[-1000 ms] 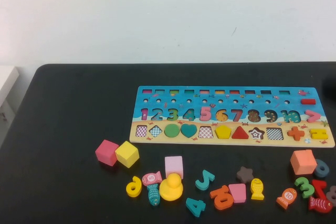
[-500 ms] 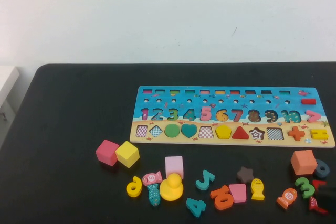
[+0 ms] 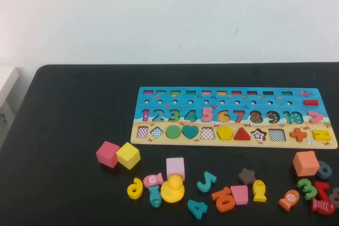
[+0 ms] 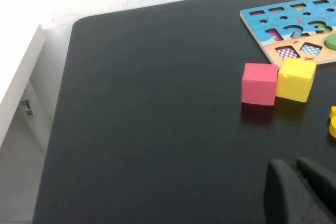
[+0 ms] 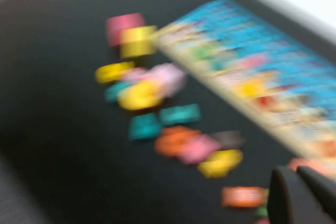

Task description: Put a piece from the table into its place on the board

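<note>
The board (image 3: pixel 233 117) lies right of centre in the high view, its long far edge towards the wall. In its sandy row the yellow pentagon (image 3: pixel 225 133) sits in its slot, between a checkered square hollow (image 3: pixel 207 133) on its left and a red triangle (image 3: pixel 242 134) on its right; a green circle (image 3: pixel 173 131) and a teal heart (image 3: pixel 190 130) fill slots further left. The table (image 3: pixel 69 109) is bare across its left end and behind the board. Loose pieces crowd the lower frame: a pink cube (image 3: pixel 107 153) touching a yellow cube (image 3: pixel 128 155), numbers, fish.

Neither arm shows in the high view. The left gripper (image 4: pixel 302 190) hangs near the table's left front with fingers together. The right gripper (image 5: pixel 304 195), closed and holding nothing, looks over the loose pieces.
</note>
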### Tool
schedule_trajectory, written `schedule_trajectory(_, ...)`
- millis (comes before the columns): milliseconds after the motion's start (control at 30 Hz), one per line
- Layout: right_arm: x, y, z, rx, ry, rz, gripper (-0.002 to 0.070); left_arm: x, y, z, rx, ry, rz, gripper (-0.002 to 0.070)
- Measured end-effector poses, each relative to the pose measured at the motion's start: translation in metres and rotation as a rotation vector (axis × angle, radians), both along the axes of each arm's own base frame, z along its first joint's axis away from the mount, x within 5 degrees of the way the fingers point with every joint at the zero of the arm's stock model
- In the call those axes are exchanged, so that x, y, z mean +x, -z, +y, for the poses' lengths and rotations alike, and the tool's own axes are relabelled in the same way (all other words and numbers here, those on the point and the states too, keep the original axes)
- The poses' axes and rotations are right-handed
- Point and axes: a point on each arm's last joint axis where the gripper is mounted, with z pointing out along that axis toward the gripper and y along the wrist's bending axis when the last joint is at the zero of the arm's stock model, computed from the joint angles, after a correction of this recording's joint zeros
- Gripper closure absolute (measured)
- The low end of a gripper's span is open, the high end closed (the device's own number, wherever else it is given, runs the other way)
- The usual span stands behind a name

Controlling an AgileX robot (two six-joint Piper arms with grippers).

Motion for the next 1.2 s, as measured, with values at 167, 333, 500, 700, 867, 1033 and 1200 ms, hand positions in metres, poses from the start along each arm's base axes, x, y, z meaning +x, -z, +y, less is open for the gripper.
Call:
schedule_trajectory(167,-0.022,0.011,-0.020,-0.108,0.185,-0.216,0.0658,0.000,0.000,0.000,0.000,0.002,0.000,0.0676)
schedule_trajectory(333,-0.028,0.040,-0.025,-0.180,0.304,-0.245,0.0658,0.000,0.000,0.000,0.000,0.002,0.000,0.0676)
schedule_trajectory(500,-0.030,0.064,-0.026,-0.182,0.388,-0.260,0.0658,0.000,0.000,0.000,0.000,0.002,0.000,0.0676)
schedule_trajectory(700,-0.020,0.080,-0.031,-0.169,0.475,-0.319,0.0658,0.000,0.000,0.000,-0.005,0.000,0.001,0.0676)
schedule_trajectory(867,-0.012,0.094,-0.036,-0.166,0.525,-0.343,0.0657,0.000,0.000,0.000,-0.005,0.000,0.001,0.0676)
schedule_trajectory(1033,-0.002,0.111,-0.042,-0.071,0.622,-0.387,0.0657,0.000,0.000,0.000,-0.003,0.001,0.001,0.0676)
schedule_trajectory(1200,0.001,0.134,-0.052,0.010,0.772,-0.282,0.0658,0.000,0.000,0.000,-0.003,0.001,0.001,0.0676)
